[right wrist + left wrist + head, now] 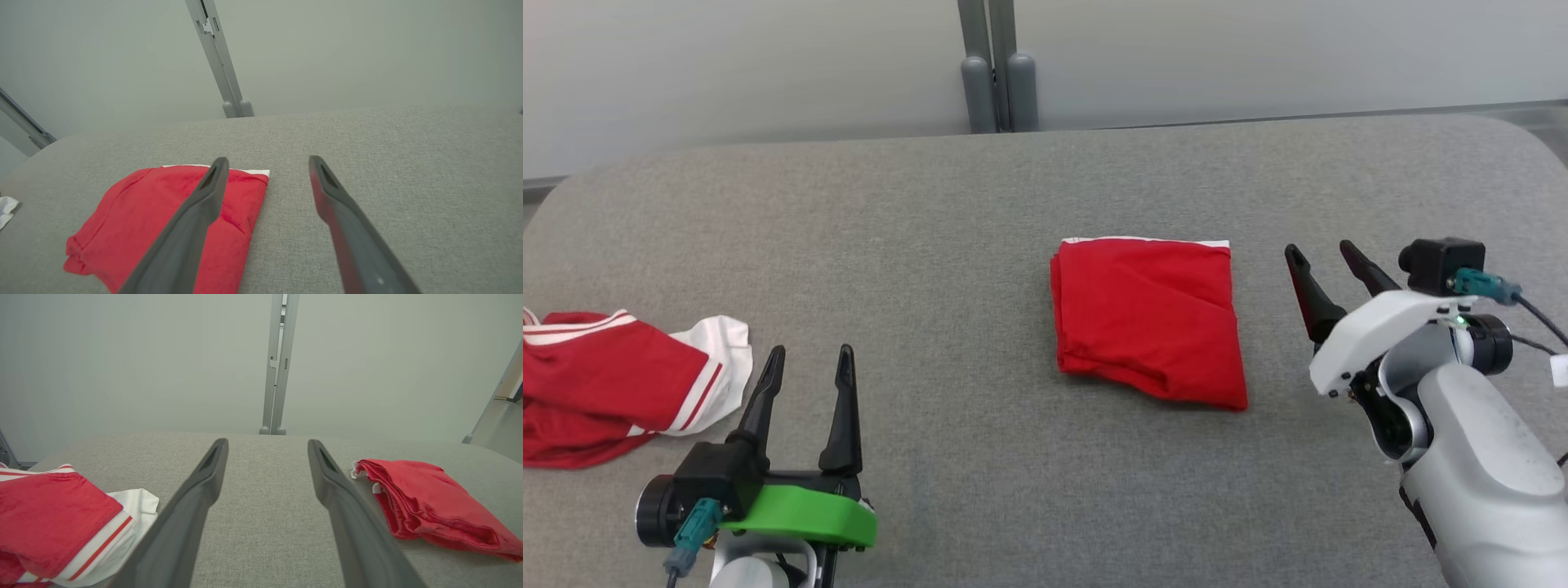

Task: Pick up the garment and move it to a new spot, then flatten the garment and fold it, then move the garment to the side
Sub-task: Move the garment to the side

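Since garment (1150, 322) lies folded and left gripper (811, 351) and right gripper (1318, 247) stand open, empty, you've likely just the side move left.

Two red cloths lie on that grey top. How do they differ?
The middle cloth is folded into a neat packet; the left cloth lies crumpled. The middle cloth is nearly all red with a thin white edge; the left cloth has broad white patches and stripes. Both are mostly red.
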Motion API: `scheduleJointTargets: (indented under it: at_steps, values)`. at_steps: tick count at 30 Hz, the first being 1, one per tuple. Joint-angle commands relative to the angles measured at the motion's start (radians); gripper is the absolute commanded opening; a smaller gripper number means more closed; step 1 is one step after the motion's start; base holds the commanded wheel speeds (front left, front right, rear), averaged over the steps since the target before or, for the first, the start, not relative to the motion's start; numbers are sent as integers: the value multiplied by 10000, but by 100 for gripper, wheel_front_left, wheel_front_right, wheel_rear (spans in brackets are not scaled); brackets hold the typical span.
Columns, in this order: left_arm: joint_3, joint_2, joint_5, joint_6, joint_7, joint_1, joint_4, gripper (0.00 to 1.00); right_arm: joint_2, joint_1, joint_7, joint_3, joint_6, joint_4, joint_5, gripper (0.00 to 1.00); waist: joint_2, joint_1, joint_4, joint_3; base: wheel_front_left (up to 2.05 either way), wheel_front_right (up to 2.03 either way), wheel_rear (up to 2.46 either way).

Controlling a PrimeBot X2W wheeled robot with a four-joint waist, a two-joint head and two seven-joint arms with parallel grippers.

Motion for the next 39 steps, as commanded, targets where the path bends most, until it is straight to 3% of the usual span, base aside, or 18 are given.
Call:
scheduleJointTargets:
  at_steps: [1,11,20,21,22,23,30,39]
  values:
    - [-21,1,-132,-64,0,-219,71,100,44,-390,410,59,-1,331,239,100,0,0,552,490,0,0,0]
    - [-232,-36,-272,-124,0,-750,249,100,208,-2221,3521,-101,-1,3299,1167,100,0,0,1395,1263,0,0,0]
    - [-338,-53,-340,-136,0,-922,335,100,665,-2277,4350,77,2,4543,1803,100,0,0,1682,1483,0,0,0]
    - [-327,-53,-343,-136,0,-909,353,100,679,-2253,4245,146,2,4511,1837,82,0,0,1672,1474,0,0,0]
    - [-317,-54,-337,-136,0,-895,368,100,671,-2235,4110,187,2,4480,1869,29,0,0,1653,1457,0,0,0]
    - [-331,-55,-321,-139,0,-880,382,100,684,-2215,3954,240,3,4442,1911,0,0,0,1616,1420,0,0,0]
    - [-393,-52,-170,-154,0,-760,360,100,515,-2183,3129,673,-1,4075,2166,0,0,0,1047,1030,0,0,0]
    - [-867,24,-9,-228,0,-794,174,100,-51,-2398,2683,1777,-1,3308,2411,0,0,0,-641,756,0,0,0]
